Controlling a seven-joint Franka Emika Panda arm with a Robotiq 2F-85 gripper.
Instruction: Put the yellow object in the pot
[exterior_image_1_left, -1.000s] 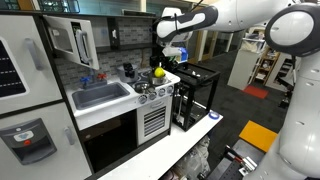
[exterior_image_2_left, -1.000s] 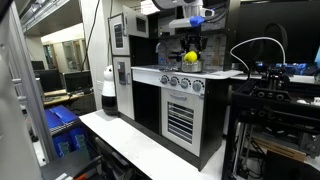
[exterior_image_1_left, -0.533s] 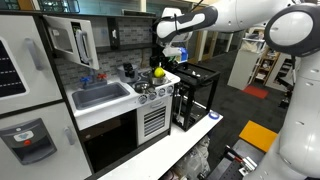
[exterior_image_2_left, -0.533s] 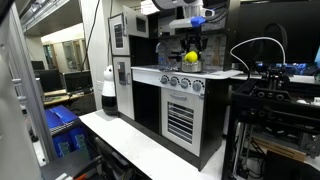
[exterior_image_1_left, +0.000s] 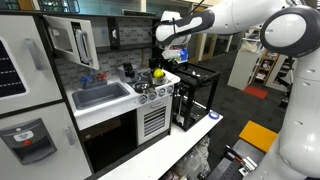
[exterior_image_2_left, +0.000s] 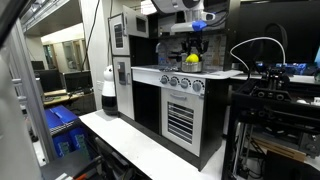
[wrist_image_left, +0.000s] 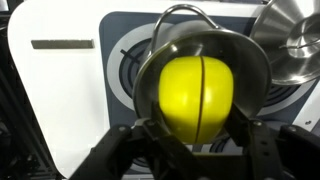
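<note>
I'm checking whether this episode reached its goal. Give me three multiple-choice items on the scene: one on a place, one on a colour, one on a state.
1. Where is the yellow object?
A) in the sink
B) in the pot
C) on the floor

2. What colour is the pot?
A) red
B) blue
C) silver

3. How is the gripper?
A) open, above the pot
B) shut on the yellow object
C) shut on the pot's rim

Answers:
1 B: the wrist view shows it lying inside the pot's rim.
2 C: its metal wall shines silver.
3 B: the fingers are closed on the yellow object, which sits between them.
</note>
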